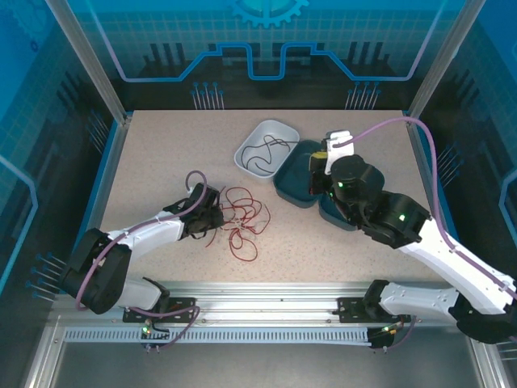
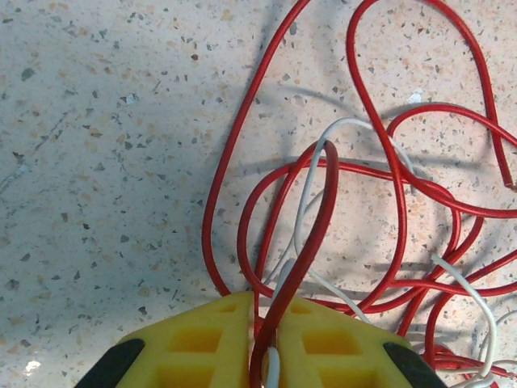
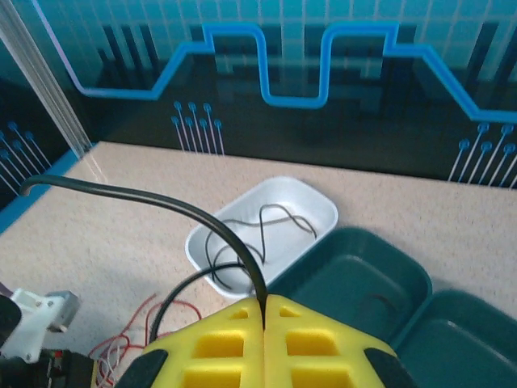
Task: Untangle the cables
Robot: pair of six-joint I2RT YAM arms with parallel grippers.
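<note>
A loose tangle of red cables (image 1: 245,220) with thin white cables (image 2: 309,202) woven through it lies on the speckled table. My left gripper (image 1: 215,217) sits at the tangle's left edge. In the left wrist view its yellow fingers (image 2: 202,339) are shut on a red cable (image 2: 321,212), with a white strand pinched alongside. My right gripper (image 1: 317,162) hovers over the teal trays. Its fingers (image 3: 214,343) are shut on a black cable (image 3: 161,198) that arcs away to the left. Another black cable (image 3: 275,214) lies coiled in the white tray (image 3: 323,202).
The white tray (image 1: 279,129) sits at the back centre. Two dark teal trays (image 1: 295,190) (image 1: 333,217) adjoin it on the right, under the right arm. Blue walls enclose the table. A metal rail (image 1: 266,311) runs along the near edge.
</note>
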